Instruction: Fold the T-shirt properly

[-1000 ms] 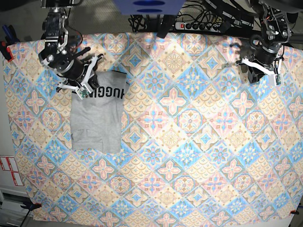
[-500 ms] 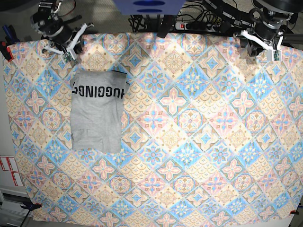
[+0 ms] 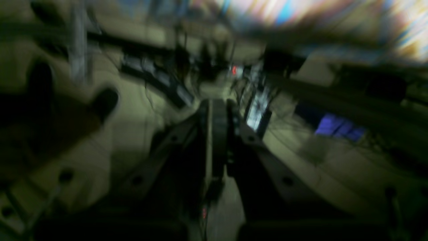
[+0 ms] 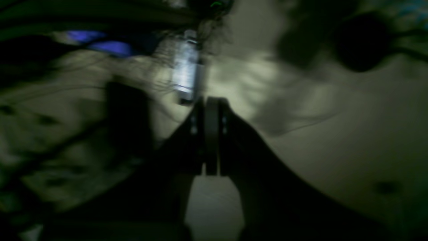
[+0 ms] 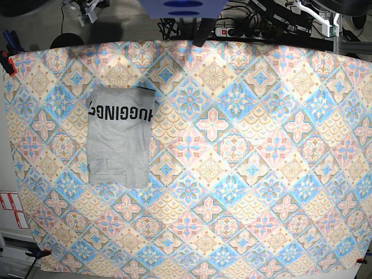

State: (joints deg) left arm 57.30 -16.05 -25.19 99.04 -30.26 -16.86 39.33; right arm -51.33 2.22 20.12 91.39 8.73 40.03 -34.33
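Note:
The grey T-shirt point(image 5: 118, 137) lies folded into a tall rectangle on the left part of the patterned tablecloth point(image 5: 244, 174), with black lettering showing across its top band. Both arms are pulled back past the table's far edge. Only a bit of the right arm point(image 5: 88, 6) shows at the top left and of the left arm point(image 5: 317, 11) at the top right. In the blurred wrist views the left gripper point(image 3: 216, 104) and the right gripper point(image 4: 210, 100) have their fingers pressed together, empty, over the floor. Neither touches the shirt.
A power strip with cables point(image 5: 244, 29) runs behind the table's far edge. A blue object point(image 5: 181, 7) sits at the top middle. A red clamp point(image 5: 7, 59) holds the cloth at the left edge. Red-and-white labels point(image 5: 11, 209) are beside the table at lower left.
The right arm has let go of the shirt's top edge and drawn back off the table. The left arm has also withdrawn back. The shirt stays folded in place.

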